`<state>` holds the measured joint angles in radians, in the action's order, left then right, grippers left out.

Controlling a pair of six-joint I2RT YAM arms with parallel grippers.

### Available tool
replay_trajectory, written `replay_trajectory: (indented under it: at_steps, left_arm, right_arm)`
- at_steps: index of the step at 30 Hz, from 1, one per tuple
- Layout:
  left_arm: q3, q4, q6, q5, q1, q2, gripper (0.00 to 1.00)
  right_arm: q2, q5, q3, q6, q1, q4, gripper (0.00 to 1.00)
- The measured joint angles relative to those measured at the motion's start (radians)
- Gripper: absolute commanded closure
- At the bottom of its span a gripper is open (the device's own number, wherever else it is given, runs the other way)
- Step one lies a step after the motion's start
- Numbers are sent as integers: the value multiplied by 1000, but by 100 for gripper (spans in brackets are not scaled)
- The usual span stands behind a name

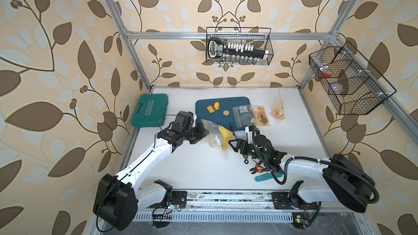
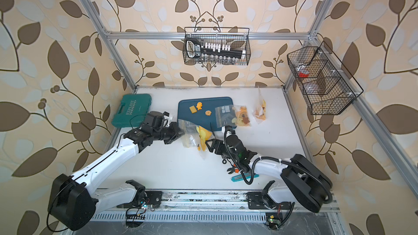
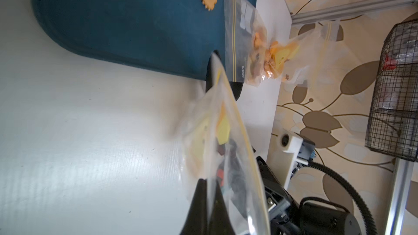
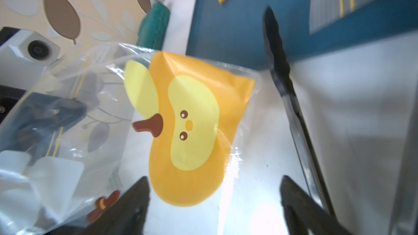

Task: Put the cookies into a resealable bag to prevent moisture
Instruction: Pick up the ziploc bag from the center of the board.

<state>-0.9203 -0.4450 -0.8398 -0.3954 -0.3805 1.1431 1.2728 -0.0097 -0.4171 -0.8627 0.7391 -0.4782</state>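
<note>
Left pincer (image 1: 202,132): I clamp the fruit-print bag's (image 1: 217,135) edge.
Right pincer (image 4: 214,202): mine stands wide beside it.
Cookies (image 1: 217,105): three loose on the blue tray (image 1: 237,101); others in filled bags (image 1: 260,116) nearby.
Remaining, I judge: those three, then sealing.

Glossy clear plastic bag (image 4: 192,120), matt blue tray (image 1: 235,101)

Cream wallpaper (image 1: 67,30) printed with brown and pale leaves on dark vines covers the walls. An aluminium frame (image 1: 169,35) stands before it, carrying a black wire basket (image 1: 237,28) at the back and another wire basket (image 1: 362,103) at the side. Soft light glares off the white tabletop (image 1: 192,166)
</note>
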Motion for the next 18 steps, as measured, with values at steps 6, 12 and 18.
replay_trajectory:
  at_steps: [6,12,18]
  left_arm:
    - [-489,-484,222,308,3,91,100]
    - [-838,-922,291,782,15,261,100]
    - [-888,-1063,325,975,22,415,100]
  right_arm:
    - [-81,203,-106,177,-41,222,7]
    - [5,277,-195,309,-203,435,8]
    - [118,303,-286,486,-210,528,1]
